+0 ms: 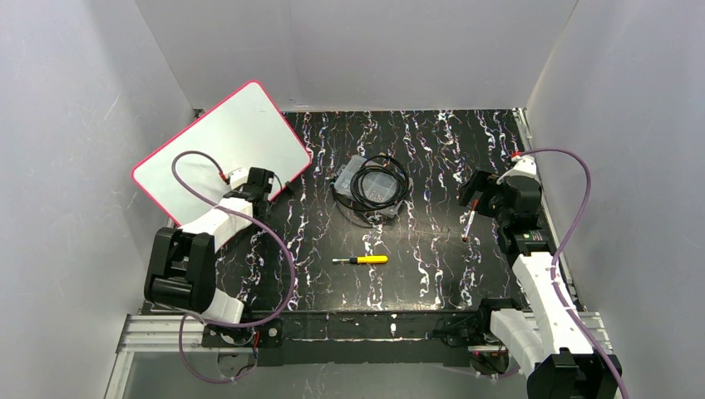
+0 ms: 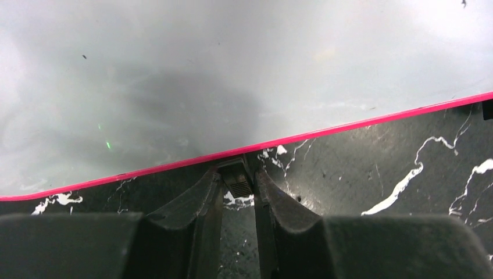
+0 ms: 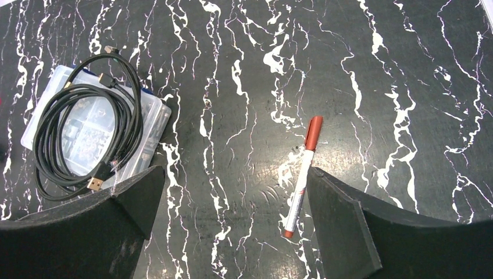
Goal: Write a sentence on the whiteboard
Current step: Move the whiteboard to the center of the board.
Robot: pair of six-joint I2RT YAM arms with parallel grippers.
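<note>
**A:** Where is your board right now?

**B:** Start with the black, white-veined table, which carries everything. Your whiteboard is at its far-left corner, turned askew to the table's edges. From above you cannot tell whether it lies flat or leans on the left wall. Its pink rim runs slantwise across your left wrist view, with the white face beyond it.

**A:** And the left pincer?

**B:** Your left gripper is at the board's near right edge. Its fingers are drawn close together and pressed against either side of a small black clip that sits just under the rim.

**A:** The right one?

**B:** Your right gripper is spread wide above the right side of the table and holds nothing.

**A:** What else is on the table?

**B:** A clear plastic box lies near the middle, toward the far side, with a coiled black cable resting on top of it. A marker with a white barrel and a reddish-brown cap lies flat on the table below your right gripper. In the right wrist view it shows just inside the right finger. There is also a yellow-handled screwdriver, lying alone nearer the arms' bases, well apart from the box and the marker.
</note>
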